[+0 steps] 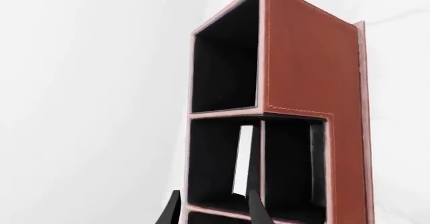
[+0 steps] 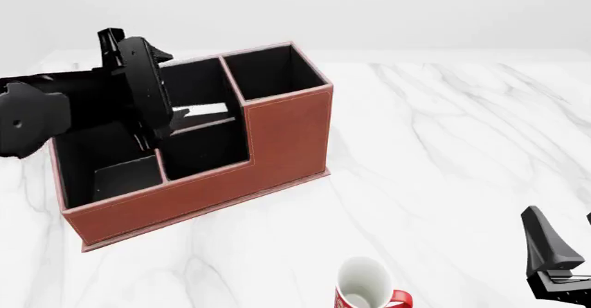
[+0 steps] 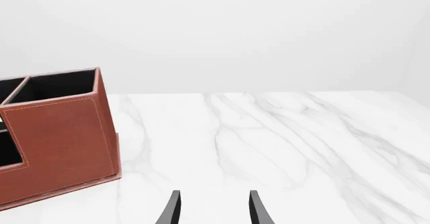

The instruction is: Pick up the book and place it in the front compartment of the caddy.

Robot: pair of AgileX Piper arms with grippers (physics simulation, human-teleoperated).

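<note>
overhead, left gripper [image 2: 171, 118] hangs angled over the caddy [image 2: 286, 135]

Thin black book [image 1: 243, 159] stands inside red-brown caddy's [image 2: 277, 138] back compartment.

A white marble tabletop [image 2: 443, 149] with grey veining carries two things: the red-brown caddy [image 2: 286, 142] standing on its left part, and a white-and-red mug [image 2: 365, 287] upright near the front edge, well apart from it.
</note>
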